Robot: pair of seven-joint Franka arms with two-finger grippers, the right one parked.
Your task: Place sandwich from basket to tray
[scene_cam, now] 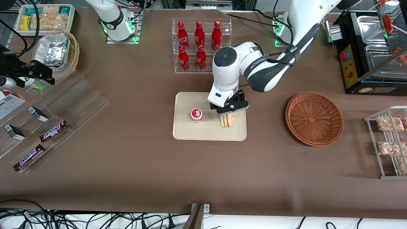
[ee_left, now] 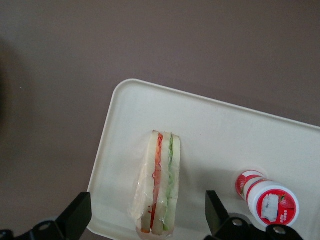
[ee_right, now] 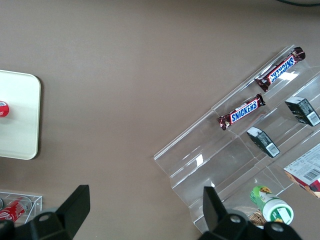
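Note:
The sandwich (scene_cam: 226, 121), a plastic-wrapped wedge with red and green layers, stands on edge on the cream tray (scene_cam: 190, 133), near the tray's edge that faces the working arm's end. My gripper (scene_cam: 230, 108) is moving well above it, open. In the left wrist view the black fingers (ee_left: 80, 215) stand wide on either side of the sandwich (ee_left: 160, 185) without touching it, over the tray (ee_left: 215, 125). The reddish-brown wicker basket (scene_cam: 314, 118) lies beside the tray toward the working arm's end, with nothing in it.
A small red-and-white yoghurt bottle (scene_cam: 196, 115) stands on the tray beside the sandwich. A clear rack of red bottles (scene_cam: 200, 41) is farther from the camera than the tray. Acrylic shelves with Snickers bars (scene_cam: 54, 131) lie toward the parked arm's end. A wire snack rack (scene_cam: 389, 143) sits past the basket.

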